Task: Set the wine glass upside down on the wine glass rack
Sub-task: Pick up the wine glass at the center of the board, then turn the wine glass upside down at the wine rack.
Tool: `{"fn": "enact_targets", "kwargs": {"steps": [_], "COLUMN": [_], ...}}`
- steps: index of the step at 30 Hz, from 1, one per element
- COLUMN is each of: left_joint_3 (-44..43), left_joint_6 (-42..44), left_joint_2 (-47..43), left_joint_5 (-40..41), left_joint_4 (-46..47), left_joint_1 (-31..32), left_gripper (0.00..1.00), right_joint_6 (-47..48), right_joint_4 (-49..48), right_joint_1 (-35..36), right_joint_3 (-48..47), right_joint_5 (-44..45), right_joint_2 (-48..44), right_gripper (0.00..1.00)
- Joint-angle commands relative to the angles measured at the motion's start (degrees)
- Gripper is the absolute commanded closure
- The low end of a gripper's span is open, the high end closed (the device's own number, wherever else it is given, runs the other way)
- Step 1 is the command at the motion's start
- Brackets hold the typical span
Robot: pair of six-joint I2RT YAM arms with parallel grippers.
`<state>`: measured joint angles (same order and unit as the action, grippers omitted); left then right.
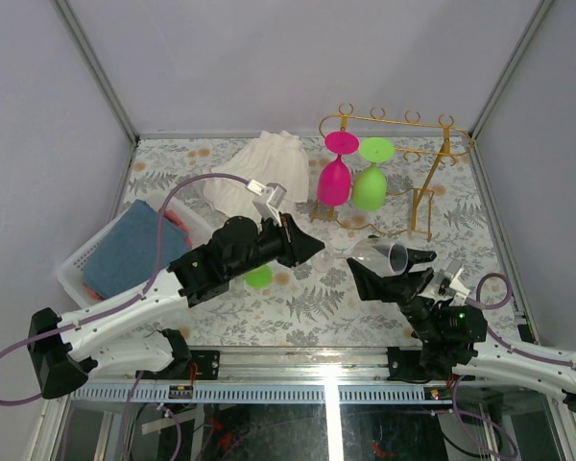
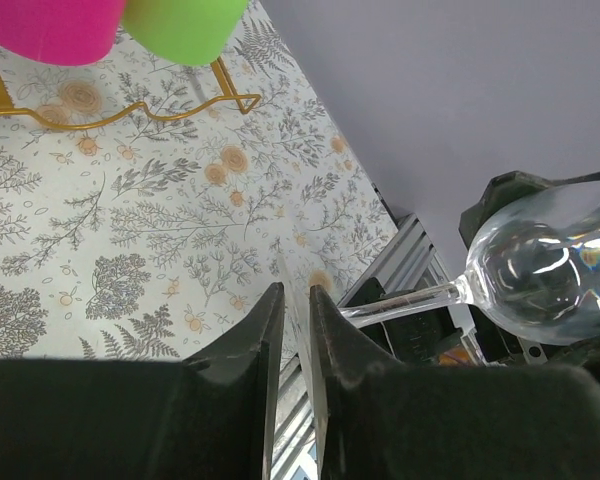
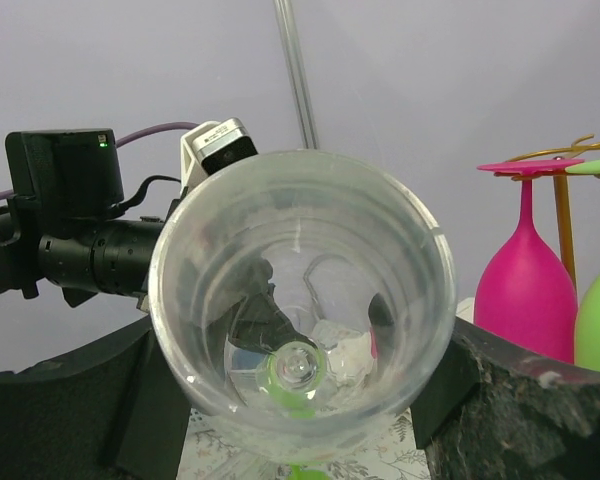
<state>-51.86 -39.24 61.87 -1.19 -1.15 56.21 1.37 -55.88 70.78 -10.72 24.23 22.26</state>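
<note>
A clear wine glass [image 1: 384,253] lies level in the air between my two arms, bowl to the right and foot to the left. My right gripper [image 1: 392,265] is shut on its bowl [image 3: 300,320], one finger on each side. My left gripper [image 2: 295,290] has its jaws narrowed onto the thin clear foot, which stands edge-on between them. The stem runs from there to the bowl [image 2: 550,270]. The gold wire wine glass rack [image 1: 394,120] stands at the back right, beyond both grippers. Its foot rail [image 2: 130,115] shows in the left wrist view.
A pink glass [image 1: 334,178] and a green glass [image 1: 370,182] hang upside down on the rack. A white basket [image 1: 77,259] with a blue cloth [image 1: 134,245] sits at the left. A white cloth [image 1: 259,173] lies at the back. A green object [image 1: 258,277] peeks from under my left arm.
</note>
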Motion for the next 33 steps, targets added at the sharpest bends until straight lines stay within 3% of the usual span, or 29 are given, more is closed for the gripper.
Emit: {"fn": "enact_targets", "kwargs": {"steps": [1, 16, 25, 33], "left_joint_3": [-3.1, -3.9, -4.2, -5.0], "left_joint_6": [0.3, 1.2, 2.3, 4.3], "left_joint_2": [-2.3, -4.4, -4.9, -4.9], "left_joint_5": [0.1, 2.6, 4.3, 6.1], "left_joint_4": [1.4, -0.6, -1.9, -3.6], "left_joint_1": [0.5, 0.3, 0.2, -0.2], "left_gripper": [1.00, 1.00, 1.00, 1.00], "right_joint_6": [0.6, 0.4, -0.5, -1.3], "right_joint_4": [1.1, 6.2, 15.4, 24.3], "right_joint_1": [-0.1, -0.1, -0.1, -0.1], "right_joint_3": [0.3, 1.0, 0.5, -0.6], "right_joint_5": [1.9, 1.1, 0.6, -0.1], "right_joint_2": [-0.9, -4.9, -9.2, -13.3], "right_gripper": [0.41, 0.30, 0.18, 0.13]}}
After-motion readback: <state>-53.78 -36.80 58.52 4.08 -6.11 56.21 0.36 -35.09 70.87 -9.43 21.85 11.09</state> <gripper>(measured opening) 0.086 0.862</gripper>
